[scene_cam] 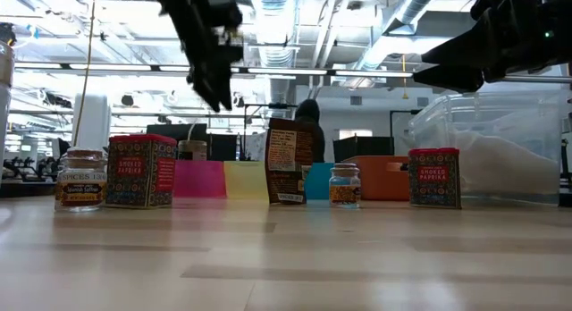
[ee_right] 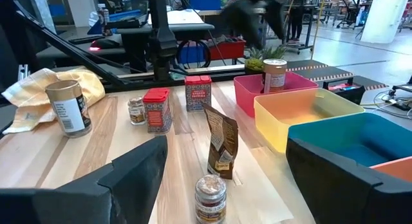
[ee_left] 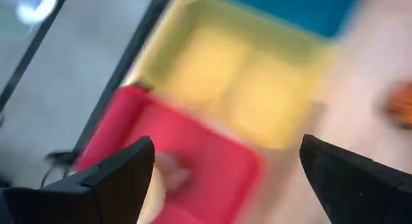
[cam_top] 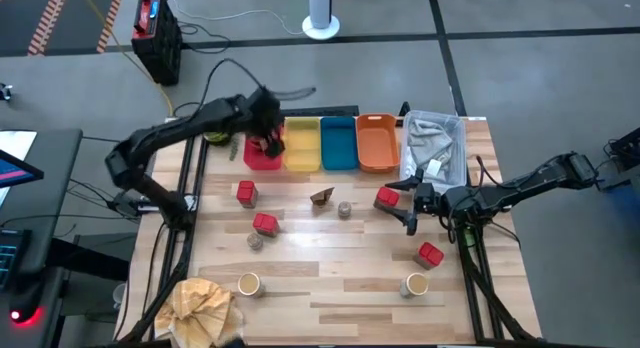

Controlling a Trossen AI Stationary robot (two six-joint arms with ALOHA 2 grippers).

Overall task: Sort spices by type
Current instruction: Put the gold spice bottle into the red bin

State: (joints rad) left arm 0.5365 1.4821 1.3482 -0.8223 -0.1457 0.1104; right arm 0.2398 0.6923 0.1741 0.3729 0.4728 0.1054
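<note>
We judge the coming move to turn on which loose spice lies nearest each pincer. Our left gripper [cam_top: 267,144] hangs above the red bin [cam_top: 250,158], fingers spread and holding nothing; 1 tan cylinder [ee_right: 274,75] already stands upright in that bin, directly beneath it. The closest loose item on that side is a red tin [cam_top: 246,193], toward the table's middle from the pincer. Our right gripper [cam_top: 410,214] is likewise released and empty, with another red tin [cam_top: 387,198] just beside its fingertips, so we consider that arm nearer.
</note>
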